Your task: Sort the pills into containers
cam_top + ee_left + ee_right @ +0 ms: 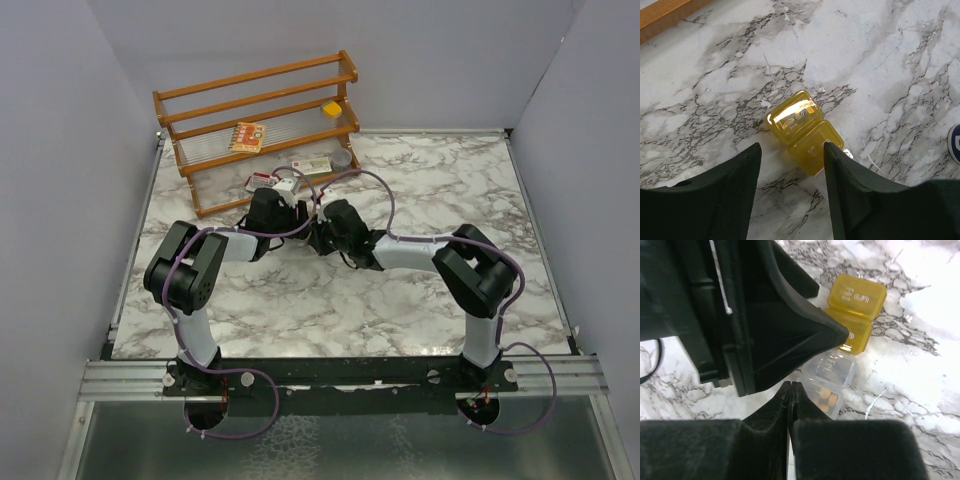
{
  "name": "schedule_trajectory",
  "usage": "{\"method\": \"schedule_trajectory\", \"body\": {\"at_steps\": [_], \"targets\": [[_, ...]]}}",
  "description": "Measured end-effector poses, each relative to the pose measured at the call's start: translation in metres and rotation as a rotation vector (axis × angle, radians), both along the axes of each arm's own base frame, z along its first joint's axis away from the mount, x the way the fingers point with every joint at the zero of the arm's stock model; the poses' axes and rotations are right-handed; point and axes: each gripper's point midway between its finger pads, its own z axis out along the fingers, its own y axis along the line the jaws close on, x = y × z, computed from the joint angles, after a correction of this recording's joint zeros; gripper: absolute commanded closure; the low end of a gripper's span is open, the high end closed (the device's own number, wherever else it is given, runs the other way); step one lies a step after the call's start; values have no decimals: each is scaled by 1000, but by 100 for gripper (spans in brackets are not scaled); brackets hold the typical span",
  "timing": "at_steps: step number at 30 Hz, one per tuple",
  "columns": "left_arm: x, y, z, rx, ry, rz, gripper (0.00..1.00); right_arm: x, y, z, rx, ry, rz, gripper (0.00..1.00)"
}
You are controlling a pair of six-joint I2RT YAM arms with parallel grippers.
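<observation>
The pills [826, 399] are a few tiny yellow-orange pieces lying inside a small clear plastic container [832, 371] on the marble. My right gripper [791, 386] is shut with nothing in it, its tips just left of that container. A yellow translucent hinged box [799, 125] lies flipped open right behind the clear container; it also shows as the yellow box [856, 310] in the right wrist view. My left gripper [792, 147] is open just above the table, and its right finger [832, 155] touches the yellow box's near half. No bottle is in view.
A wooden rack [262, 110] stands at the back left, holding a printed box [247, 136] and a yellow cube [331, 108]. Flat printed boxes [312, 166] and a round grey tin [341, 158] lie in its bottom level. Both wrists [310, 220] meet mid-table.
</observation>
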Motion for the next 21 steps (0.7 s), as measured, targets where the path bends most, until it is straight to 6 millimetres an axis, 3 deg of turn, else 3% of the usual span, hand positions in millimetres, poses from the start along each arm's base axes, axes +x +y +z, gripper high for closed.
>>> {"method": "schedule_trajectory", "body": {"at_steps": [3, 21], "targets": [[0, 0, 0, 0, 0, 0, 46, -1, 3, -13, -2, 28, 1, 99], [0, 0, 0, 0, 0, 2, 45, -7, 0, -7, 17, 32, 2, 99]]}}
